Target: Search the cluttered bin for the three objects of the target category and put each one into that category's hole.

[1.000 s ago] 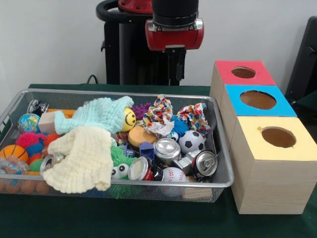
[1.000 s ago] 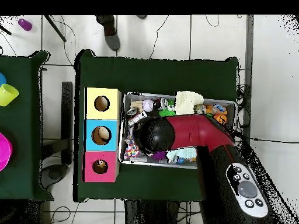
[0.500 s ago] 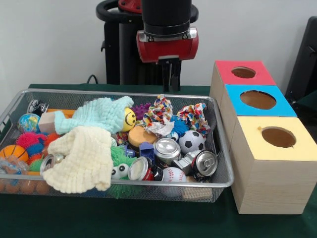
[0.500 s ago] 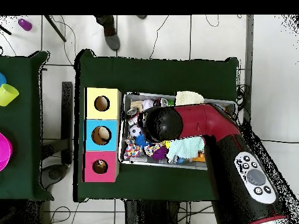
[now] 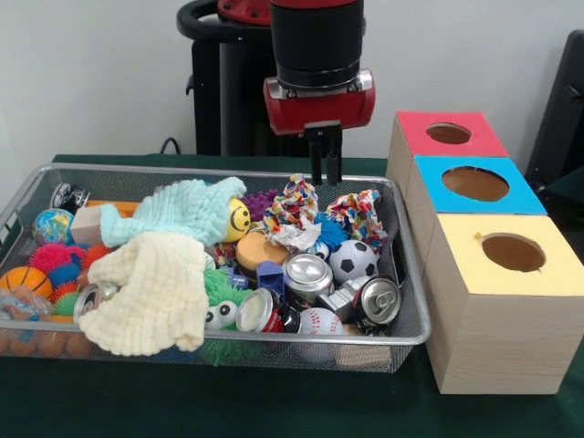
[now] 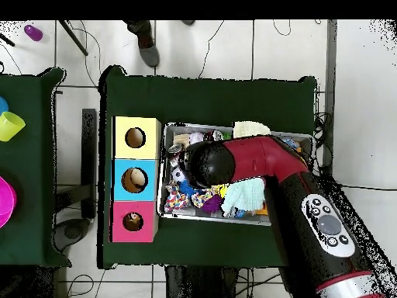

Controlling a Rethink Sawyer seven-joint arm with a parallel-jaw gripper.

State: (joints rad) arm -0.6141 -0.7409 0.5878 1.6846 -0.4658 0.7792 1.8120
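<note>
Wire bin (image 5: 415,330) — crammed; red box's hole (image 5: 448,133) — open.

The bin (image 5: 406,265) is silver wire mesh with a smooth metal rim. Inside lie shiny aluminium cans (image 5: 307,275), fluffy knitted cloths (image 5: 151,292) (cream and mint), and a glossy soccer ball (image 5: 352,260). The boxes (image 5: 497,342) are pale matt wood under painted tops.

Red and black arm (image 5: 318,55) vertical, gripper (image 5: 326,177) pointing straight down, fingers (image 5: 316,162) nearly together, holding nothing
</note>
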